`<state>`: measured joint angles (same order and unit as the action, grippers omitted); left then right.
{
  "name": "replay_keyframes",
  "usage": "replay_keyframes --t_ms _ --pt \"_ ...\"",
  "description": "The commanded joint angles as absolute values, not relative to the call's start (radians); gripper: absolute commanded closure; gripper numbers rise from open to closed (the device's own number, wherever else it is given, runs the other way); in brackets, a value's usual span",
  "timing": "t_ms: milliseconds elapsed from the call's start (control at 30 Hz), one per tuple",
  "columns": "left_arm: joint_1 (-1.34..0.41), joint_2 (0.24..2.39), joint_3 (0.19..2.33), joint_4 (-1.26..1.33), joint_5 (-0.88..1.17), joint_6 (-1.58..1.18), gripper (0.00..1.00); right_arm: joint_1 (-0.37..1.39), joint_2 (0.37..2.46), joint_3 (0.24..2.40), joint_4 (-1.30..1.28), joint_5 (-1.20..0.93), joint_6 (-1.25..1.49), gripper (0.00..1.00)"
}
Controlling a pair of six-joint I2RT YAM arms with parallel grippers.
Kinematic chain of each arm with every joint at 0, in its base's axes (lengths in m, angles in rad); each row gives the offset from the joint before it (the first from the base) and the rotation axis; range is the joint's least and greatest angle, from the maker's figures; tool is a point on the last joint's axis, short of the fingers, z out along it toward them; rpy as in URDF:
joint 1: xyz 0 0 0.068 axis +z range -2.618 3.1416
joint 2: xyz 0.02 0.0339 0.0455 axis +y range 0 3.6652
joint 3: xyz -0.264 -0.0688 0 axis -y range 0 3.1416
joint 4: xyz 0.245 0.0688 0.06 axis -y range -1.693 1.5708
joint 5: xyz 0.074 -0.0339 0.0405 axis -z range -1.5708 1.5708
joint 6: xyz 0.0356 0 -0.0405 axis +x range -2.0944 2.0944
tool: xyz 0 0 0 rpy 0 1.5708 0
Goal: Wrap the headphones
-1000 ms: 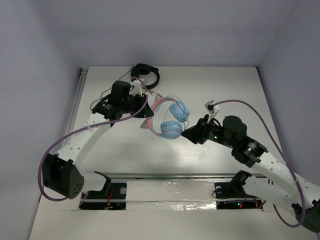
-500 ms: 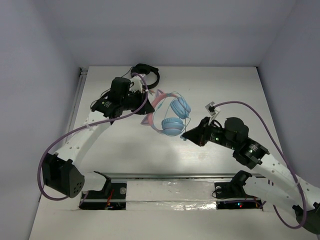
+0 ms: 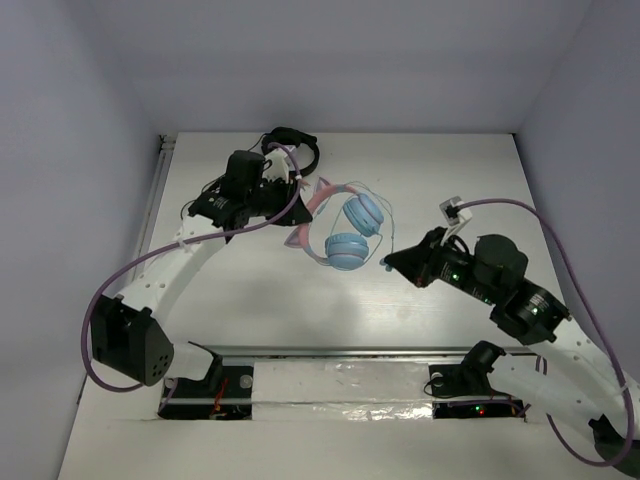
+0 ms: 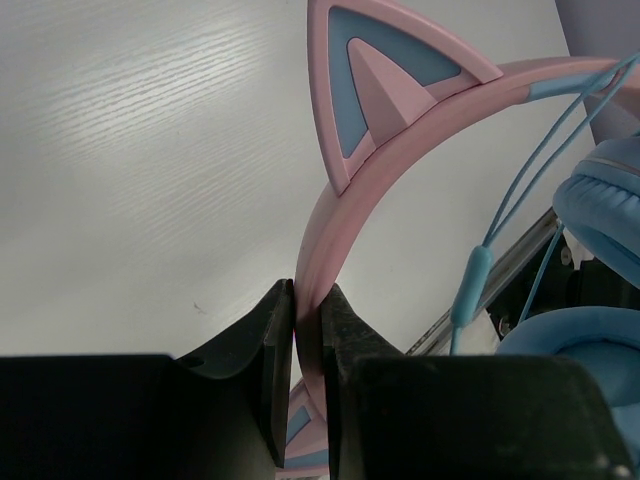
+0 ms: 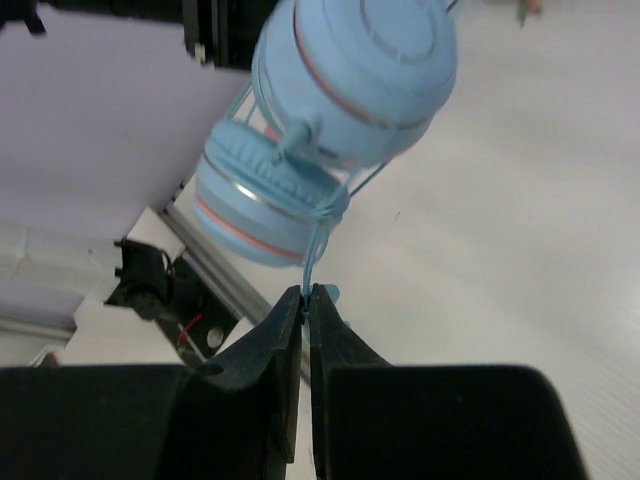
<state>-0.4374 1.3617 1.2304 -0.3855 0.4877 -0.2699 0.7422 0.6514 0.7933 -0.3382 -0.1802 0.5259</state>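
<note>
Nearest the arm bases, the right fingers (image 5: 305,293) were clenched on the thin pale blue cable (image 5: 318,238), pinching it just below the earcups, with the line running slack up from the tips. Beyond them hung the over-ear headphones with light blue round earcups and a pink cat-eared headband (image 3: 345,235), near the middle of the white wood-grain desk (image 3: 450,170) and, by the look of both wrist views, lifted clear of it. The two earcups (image 5: 355,70) sat one against the other, and at least one turn of cable already seemed to cross the joint between them; a loose loop also arced out to the right in the top view. Farther on, the left fingers (image 4: 308,300) were clamped on the pink headband (image 4: 345,190), gripping it below one cat ear and holding the set steady. At the far edge lay a pair of black headphones with a black cable (image 3: 295,145), just behind the left arm and no part of the job.

The step in hand looked like winding, partway done. The next move would call for the right arm to carry the cable round the earcups under steady tension while the left held firm, without letting the thin line slip from the pinch
</note>
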Motion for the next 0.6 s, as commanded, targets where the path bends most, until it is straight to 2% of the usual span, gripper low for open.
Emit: replay_keyframes --t_ms 0,100,367,567 --pt "-0.442 1.315 1.223 -0.336 0.563 -0.267 1.0 0.752 0.644 0.909 -0.405 0.001 0.488 1.0" --pt "-0.442 1.292 1.197 -0.353 0.568 -0.252 1.0 0.752 0.669 0.968 -0.448 0.133 0.463 1.0" --pt "-0.442 1.241 1.123 -0.348 0.555 -0.248 1.0 0.752 0.741 1.075 -0.445 0.273 0.448 1.0" --pt "-0.442 1.238 1.173 -0.371 0.529 -0.241 1.0 0.752 0.736 0.974 -0.449 0.298 0.497 1.0"
